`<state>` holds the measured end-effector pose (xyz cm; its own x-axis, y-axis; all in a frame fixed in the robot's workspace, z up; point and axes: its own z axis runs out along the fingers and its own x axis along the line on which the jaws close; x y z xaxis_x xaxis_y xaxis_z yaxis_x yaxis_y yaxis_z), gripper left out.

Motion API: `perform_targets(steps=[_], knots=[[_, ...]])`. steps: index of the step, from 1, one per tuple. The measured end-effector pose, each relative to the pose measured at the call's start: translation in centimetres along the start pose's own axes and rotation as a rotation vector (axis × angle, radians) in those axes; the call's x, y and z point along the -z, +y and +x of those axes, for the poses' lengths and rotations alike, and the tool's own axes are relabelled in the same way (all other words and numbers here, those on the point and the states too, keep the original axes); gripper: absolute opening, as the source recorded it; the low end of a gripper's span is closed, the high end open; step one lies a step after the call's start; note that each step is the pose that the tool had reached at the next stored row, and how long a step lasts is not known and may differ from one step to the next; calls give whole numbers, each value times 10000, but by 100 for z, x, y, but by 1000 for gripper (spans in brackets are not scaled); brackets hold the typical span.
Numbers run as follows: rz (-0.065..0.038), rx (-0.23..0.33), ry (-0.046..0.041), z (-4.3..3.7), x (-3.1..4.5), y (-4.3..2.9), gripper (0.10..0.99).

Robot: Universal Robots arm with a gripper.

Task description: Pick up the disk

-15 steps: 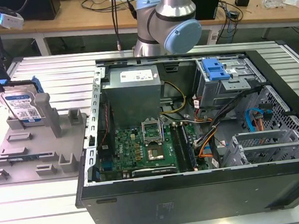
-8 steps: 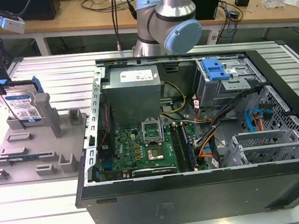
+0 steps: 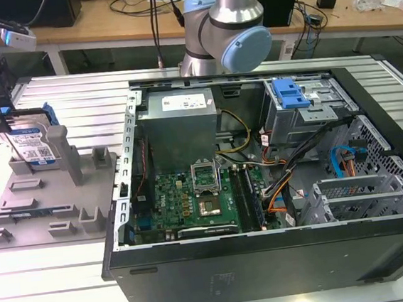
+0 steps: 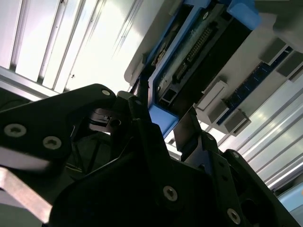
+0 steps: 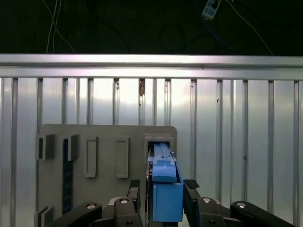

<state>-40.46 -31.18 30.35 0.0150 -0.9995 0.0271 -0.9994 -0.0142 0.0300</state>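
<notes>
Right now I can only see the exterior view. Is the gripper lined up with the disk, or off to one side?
Observer: Lined up. In the first wrist view, the blue top edge of the disk runs through the middle of the gripper.
Operator: Is a wire stuck in it?
Observer: No. In the second wrist view its connector is bare, with nothing plugged in.

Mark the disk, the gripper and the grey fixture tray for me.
disk point(image 3: 31, 144): exterior view, on its printed label.
gripper point(image 5: 163, 187): first wrist view, middle of its grasping end.
grey fixture tray point(image 3: 55, 190): exterior view, on its bare flat base.
</notes>
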Motion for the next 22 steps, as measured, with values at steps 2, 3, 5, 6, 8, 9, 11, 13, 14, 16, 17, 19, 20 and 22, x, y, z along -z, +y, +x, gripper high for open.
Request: perform_targets(steps=[2,3,5,6,8,9,11,13,14,16,17,19,20,22], knots=[[0,0,0,-1,-22,-1,482],[-1,1,0,-1,-26,-1,482],[-3,0,1,-1,-27,0,482],[1,1,0,-1,-30,-1,482],[8,0,0,-1,-33,-1,482],[20,1,0,-1,-39,0,482],[43,1,0,-1,-50,1,482],[52,0,1,-2,-58,3,482],[51,0,1,-2,-59,3,482],[54,0,0,-2,-62,8,482],[54,0,0,-2,-63,9,482],[53,0,1,-4,-63,11,482],[52,-1,1,-8,-63,13,482],[53,-1,0,-13,-66,16,482]])
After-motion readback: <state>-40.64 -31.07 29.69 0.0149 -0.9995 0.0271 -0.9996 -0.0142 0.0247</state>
